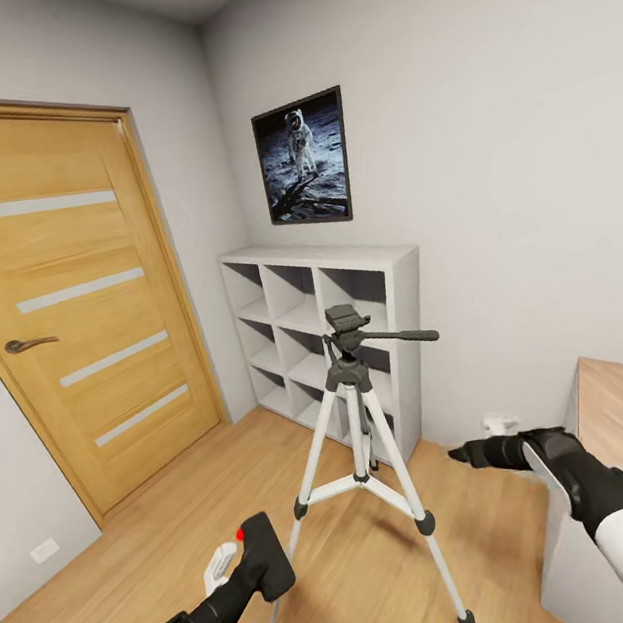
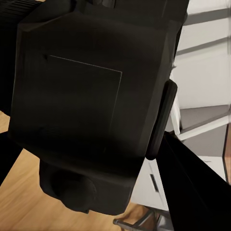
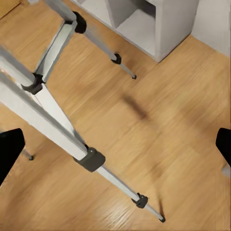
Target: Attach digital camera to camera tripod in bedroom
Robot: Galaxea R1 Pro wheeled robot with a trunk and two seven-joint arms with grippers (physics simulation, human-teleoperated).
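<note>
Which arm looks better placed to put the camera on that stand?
Left. Its gripper already holds the small black camera with the red button, low beside the silver-legged tripod. The right gripper is open and empty.

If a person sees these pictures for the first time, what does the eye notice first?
First the camera tripod, standing upright on the wood floor in front of the white cube shelf. Next the digital camera with its red button, held in the left claw low beside the tripod. The astronaut picture hangs above the shelf.
</note>
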